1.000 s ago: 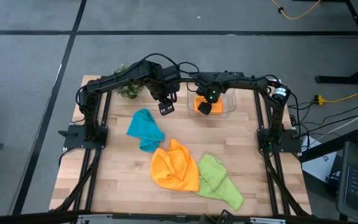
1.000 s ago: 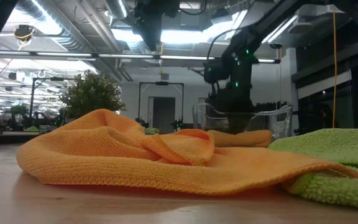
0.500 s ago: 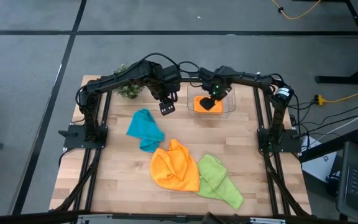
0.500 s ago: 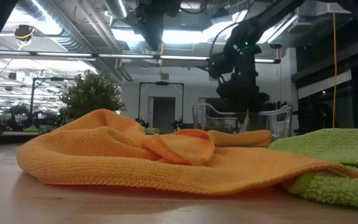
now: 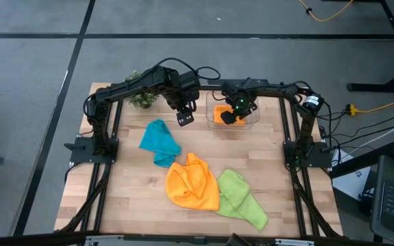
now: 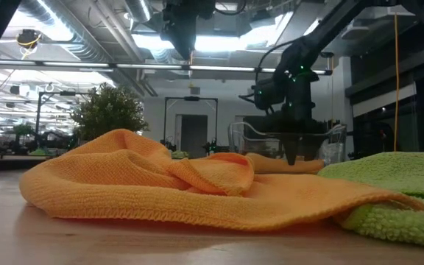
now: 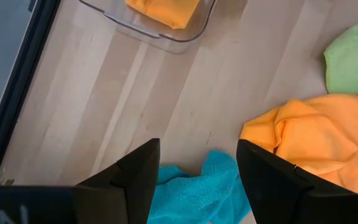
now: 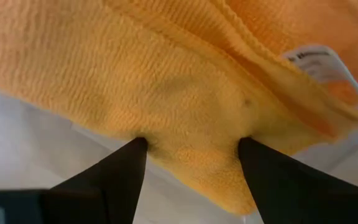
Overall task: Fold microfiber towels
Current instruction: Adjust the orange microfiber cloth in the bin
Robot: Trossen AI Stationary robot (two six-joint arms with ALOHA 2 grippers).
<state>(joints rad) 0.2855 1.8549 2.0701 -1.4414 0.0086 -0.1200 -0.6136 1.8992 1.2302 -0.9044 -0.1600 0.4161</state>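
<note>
Down inside the clear tub (image 5: 250, 117), the right end effector (image 8: 191, 152) has its fingers spread and both tips pressed into the folded orange towel (image 8: 166, 81), apparently tucking it flat, not gripping it. Beside the tub and above the surface (image 5: 135, 198), the left end effector (image 5: 183, 117) hangs open and empty, waiting over the teal towel (image 5: 159, 142), likely the next pick. Nearer the front lie the crumpled orange towel (image 5: 192, 183) and the lime green towel (image 5: 240, 198), touching each other and unfolded. A small potted plant (image 5: 139, 100) stands at the back corner, out of the way.
</note>
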